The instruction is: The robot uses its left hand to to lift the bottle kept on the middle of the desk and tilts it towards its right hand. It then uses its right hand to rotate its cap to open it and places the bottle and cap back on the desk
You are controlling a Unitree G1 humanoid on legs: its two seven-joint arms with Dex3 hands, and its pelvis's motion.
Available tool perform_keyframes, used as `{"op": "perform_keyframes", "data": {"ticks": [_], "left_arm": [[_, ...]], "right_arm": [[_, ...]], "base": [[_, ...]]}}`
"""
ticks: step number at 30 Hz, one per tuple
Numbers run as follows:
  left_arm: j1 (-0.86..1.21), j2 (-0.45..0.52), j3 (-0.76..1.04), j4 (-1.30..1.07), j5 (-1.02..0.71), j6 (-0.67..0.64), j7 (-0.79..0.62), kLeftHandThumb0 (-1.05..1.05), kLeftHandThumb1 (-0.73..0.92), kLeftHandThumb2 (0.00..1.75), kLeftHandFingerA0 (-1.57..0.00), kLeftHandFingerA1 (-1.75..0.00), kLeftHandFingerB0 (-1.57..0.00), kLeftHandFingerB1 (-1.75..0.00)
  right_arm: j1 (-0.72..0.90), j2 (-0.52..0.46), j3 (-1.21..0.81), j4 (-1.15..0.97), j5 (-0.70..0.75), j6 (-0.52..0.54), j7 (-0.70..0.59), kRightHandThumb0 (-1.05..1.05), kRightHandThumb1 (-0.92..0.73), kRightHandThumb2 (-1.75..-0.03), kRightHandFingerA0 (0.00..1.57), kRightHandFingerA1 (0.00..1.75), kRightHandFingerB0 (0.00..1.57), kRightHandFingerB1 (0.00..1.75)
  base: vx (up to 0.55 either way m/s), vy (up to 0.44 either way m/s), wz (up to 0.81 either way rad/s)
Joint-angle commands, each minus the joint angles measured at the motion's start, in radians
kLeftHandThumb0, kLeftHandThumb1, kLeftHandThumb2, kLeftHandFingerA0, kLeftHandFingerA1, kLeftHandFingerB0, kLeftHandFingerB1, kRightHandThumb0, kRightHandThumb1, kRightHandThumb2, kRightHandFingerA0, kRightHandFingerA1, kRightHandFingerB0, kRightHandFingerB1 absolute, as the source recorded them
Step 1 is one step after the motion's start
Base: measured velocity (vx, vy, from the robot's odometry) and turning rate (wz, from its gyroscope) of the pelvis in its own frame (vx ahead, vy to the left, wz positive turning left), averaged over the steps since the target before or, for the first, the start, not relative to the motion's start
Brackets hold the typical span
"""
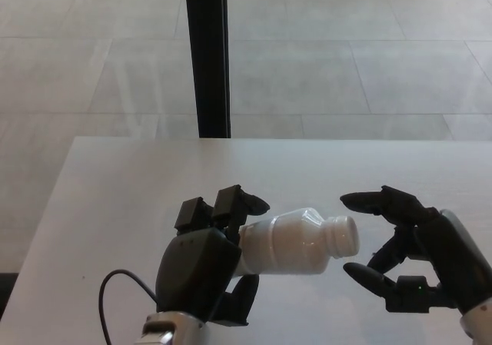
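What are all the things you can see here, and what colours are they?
bottle: one, white, lying tilted on its side in the left hand, above the desk, neck pointing at the right hand; white cap on it.
desk: one, pale grey, fills the lower part of the picture.
post: one, black, upright behind the desk's far edge.
floor: large pale tiles, beyond the desk.
cable: one, black, looped beside the left wrist.
left hand: one, black, fingers closed around the bottle's body.
right hand: one, black, fingers apart beside the bottle's neck, no cap visible in it.

Black vertical post (207,57) behind the desk, against pale, perhaps tiled floor (346,53).
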Motion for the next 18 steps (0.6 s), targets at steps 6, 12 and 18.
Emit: {"op": "perform_keyframes", "data": {"ticks": [6, 12, 18], "left_arm": [[-0.007, 0.003, -0.001, 0.005, 0.018, -0.015, 0.017, 0.16, 0.41, 1.48, -0.99, -1.73, -0.89, -1.45], [-0.012, -0.001, 0.0, 0.024, 0.011, -0.039, 0.04, 0.18, 0.39, 1.5, -1.02, -1.73, -0.9, -1.45], [-0.007, -0.003, 0.002, 0.022, 0.007, -0.034, 0.032, 0.16, 0.42, 1.46, -1.03, -1.75, -0.9, -1.45]], "right_arm": [[-0.006, 0.009, 0.0, 0.004, -0.031, -0.04, -0.034, -0.48, -0.6, -0.59, 0.97, 1.06, 0.55, 0.43], [-0.004, 0.023, -0.004, 0.002, -0.028, -0.046, -0.04, -0.46, -0.62, -0.6, 1.01, 1.17, 0.57, 0.46], [0.002, 0.039, -0.013, 0.008, -0.02, -0.068, -0.05, -0.44, -0.63, -0.6, 1.04, 1.25, 0.59, 0.47]], "base": [[0.0, 0.0, 0.0], [0.0, 0.0, 0.0], [0.0, 0.0, 0.0]]}}
